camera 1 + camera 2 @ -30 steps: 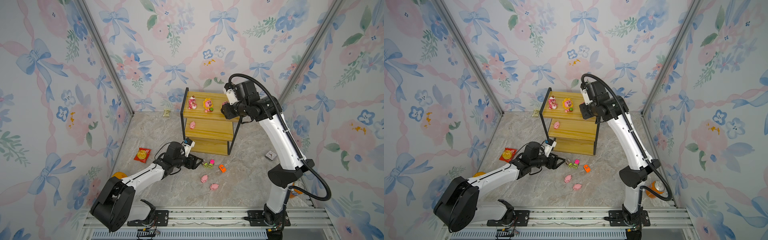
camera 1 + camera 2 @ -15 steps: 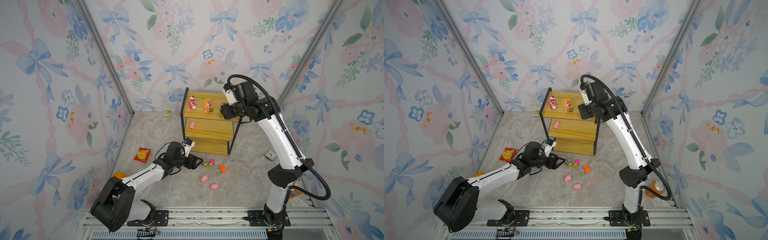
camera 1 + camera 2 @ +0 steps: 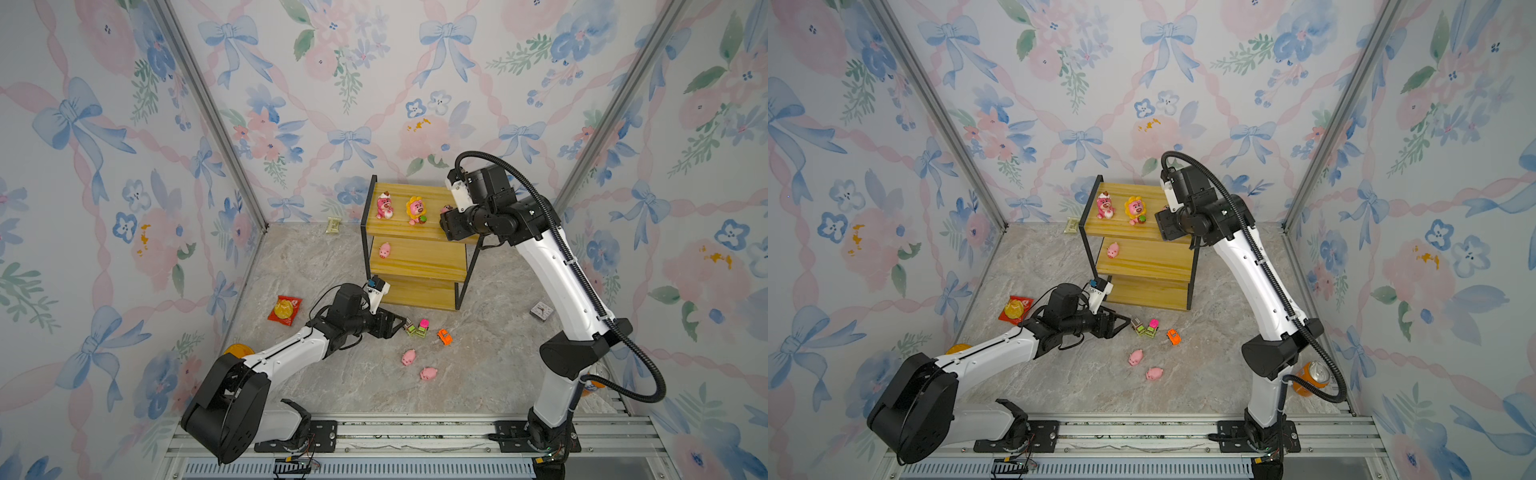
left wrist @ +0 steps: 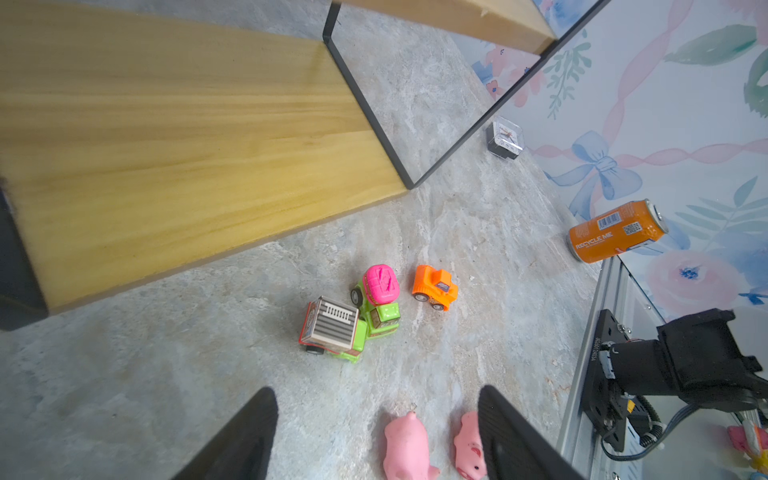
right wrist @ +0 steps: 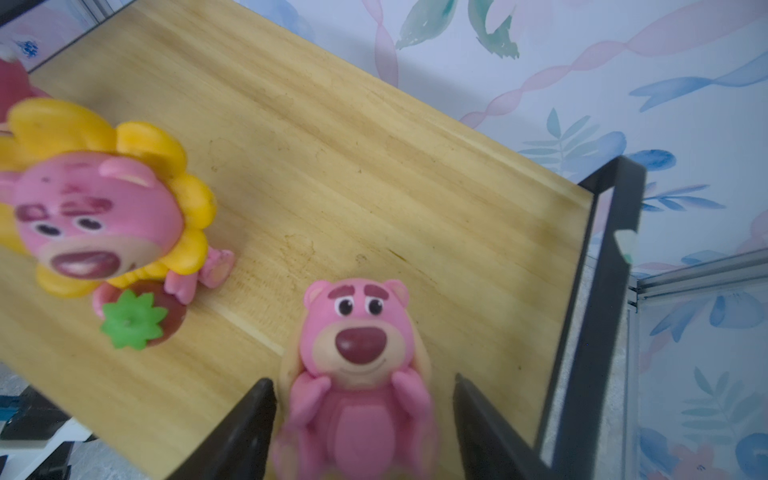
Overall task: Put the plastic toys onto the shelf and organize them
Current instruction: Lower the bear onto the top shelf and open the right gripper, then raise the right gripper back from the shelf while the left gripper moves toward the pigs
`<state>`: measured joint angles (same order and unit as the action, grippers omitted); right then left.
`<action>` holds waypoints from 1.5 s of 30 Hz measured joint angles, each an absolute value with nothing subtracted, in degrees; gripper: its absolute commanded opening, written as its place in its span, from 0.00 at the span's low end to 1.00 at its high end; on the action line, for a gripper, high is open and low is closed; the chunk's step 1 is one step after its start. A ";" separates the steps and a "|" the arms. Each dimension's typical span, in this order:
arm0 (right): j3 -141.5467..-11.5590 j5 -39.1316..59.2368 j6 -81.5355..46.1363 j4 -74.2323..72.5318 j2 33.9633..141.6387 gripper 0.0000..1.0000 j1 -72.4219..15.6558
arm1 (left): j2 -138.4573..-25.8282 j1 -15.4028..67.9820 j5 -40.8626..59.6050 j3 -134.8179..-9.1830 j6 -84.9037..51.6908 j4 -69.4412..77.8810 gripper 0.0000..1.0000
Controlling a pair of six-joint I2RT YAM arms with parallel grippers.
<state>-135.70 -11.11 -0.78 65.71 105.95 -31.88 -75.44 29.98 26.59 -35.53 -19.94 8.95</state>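
— Shelf [image 3: 432, 195], top board: what is standing there?
— A glossy moulded pink bear [image 5: 357, 332] is standing upright on the smooth yellow wood. The right gripper [image 5: 361, 386] is flanking it, its fingers [image 5: 249, 428] gaping clear of it.
— And the left gripper [image 4: 376, 395]?
— It is hovering spread wide, holding nothing, over the marbled floor [image 4: 166, 374]. Three blocky plastic cars [image 4: 332, 328] and two rounded pink pigs [image 4: 405, 444] are lying nearby.

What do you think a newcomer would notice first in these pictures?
The yellow shelf at the back wall stands out, with the right gripper open around a pink bear on its top board. On the tabletop in front, the left gripper hovers open by three mini cars.
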 measured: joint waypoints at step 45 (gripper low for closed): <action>-52.75 -14.83 -36.49 43.86 65.93 0.73 -56.80 | -72.10 34.20 24.34 -28.08 -20.56 8.95 0.77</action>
<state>-52.75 -14.83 -36.49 43.86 65.93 -56.80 -72.10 34.20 24.34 -28.08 -20.56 8.95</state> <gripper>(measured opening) 0.724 0.771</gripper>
